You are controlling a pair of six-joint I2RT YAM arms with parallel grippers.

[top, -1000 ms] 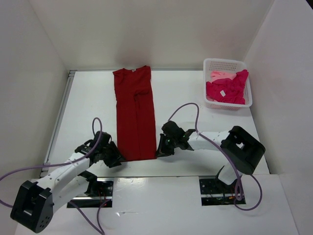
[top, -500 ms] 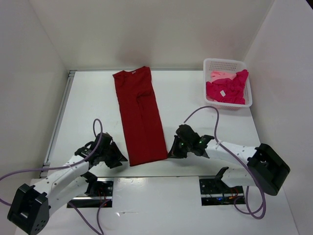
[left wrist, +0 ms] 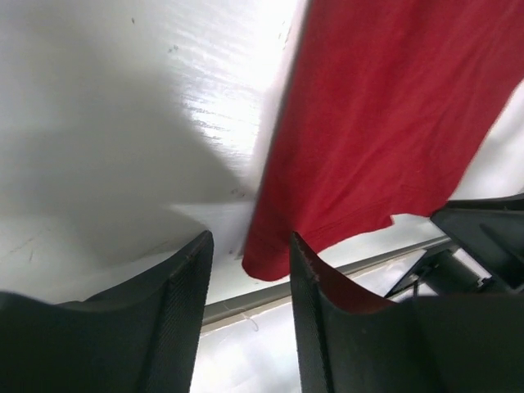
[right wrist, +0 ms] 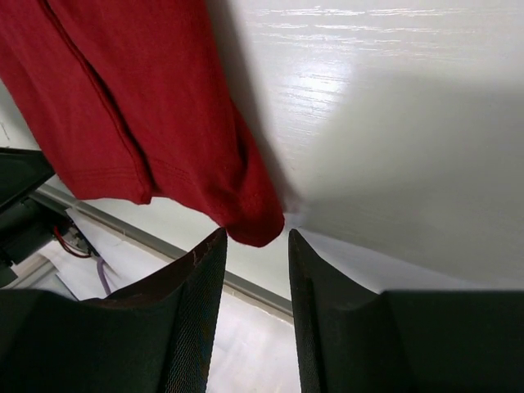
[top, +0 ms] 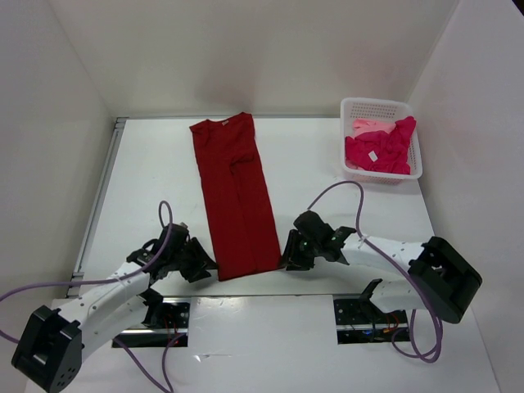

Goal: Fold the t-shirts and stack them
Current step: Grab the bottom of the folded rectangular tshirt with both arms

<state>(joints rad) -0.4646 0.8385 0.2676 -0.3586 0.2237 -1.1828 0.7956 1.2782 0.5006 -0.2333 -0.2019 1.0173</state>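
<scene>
A dark red t-shirt (top: 237,196), folded into a long narrow strip, lies flat on the white table, collar at the far end. My left gripper (top: 205,266) is at its near-left corner, jaws open; the hem corner (left wrist: 270,262) lies just beyond the fingertips, ungripped. My right gripper (top: 288,260) is at the near-right corner, open, with the cloth's corner (right wrist: 258,225) resting just past its tips. Magenta-pink t-shirts (top: 381,151) and a pale pink one (top: 367,127) lie crumpled in the basket.
The white perforated basket (top: 381,105) stands at the far right, close to the right wall. The table's near edge and a metal rail (left wrist: 344,274) run right under both grippers. White walls close in the left, back and right sides.
The shirt's near end has been drawn right and toward the near edge. My right gripper, shut on the corner before, has opened and let it go. The left gripper's opening is unchanged.
</scene>
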